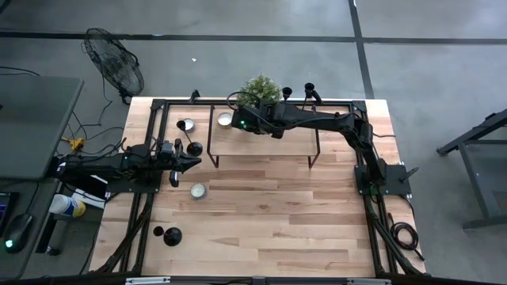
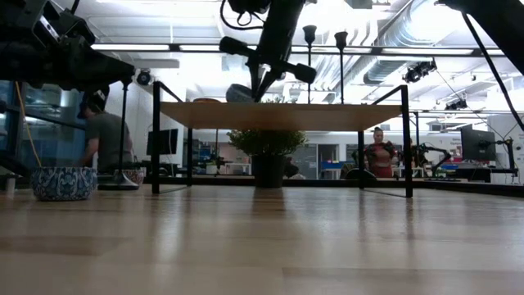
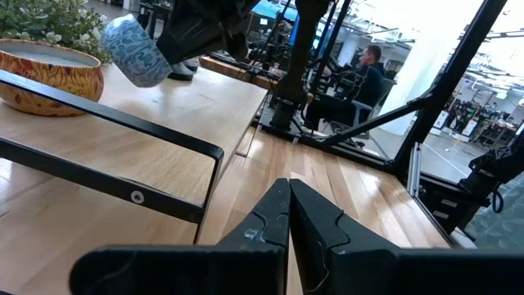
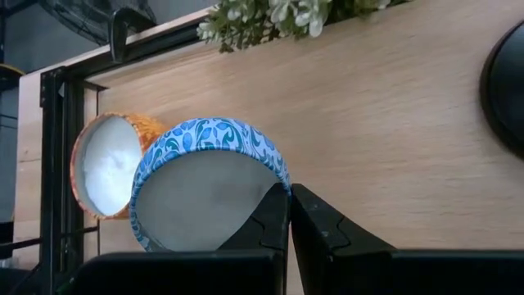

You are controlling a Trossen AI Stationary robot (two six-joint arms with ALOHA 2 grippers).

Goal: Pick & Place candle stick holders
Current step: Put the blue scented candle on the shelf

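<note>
**Blue bowl pinched above the shelf; holders spread over table and shelf**

The right claw (image 4: 288, 215) is seen closed on the rim of a blue patterned bowl (image 4: 205, 192), which is held tilted just above the raised wooden shelf (image 1: 261, 142). Just beside the bowl, an orange patterned bowl (image 4: 110, 164) rests on the shelf, and a small green plant (image 1: 259, 89) stands close behind both. Two candle stick holders (image 1: 298, 93) are placed upright at the shelf's far edge, near the plant and next to the right arm.

The left claw (image 1: 190, 162) is held shut with nothing between its fingers, poised over the table (image 1: 269, 229) at the shelf's left end, whose black frame rail lies directly ahead of it. Another blue patterned bowl (image 1: 198, 190) sits on the table just beside that claw, and one more bowl (image 1: 186, 125) lies near the far left corner. Two further candle stick holders (image 1: 168, 234) are found on the table, one right beside the left claw and one in the near left part, well apart from both claws.
</note>
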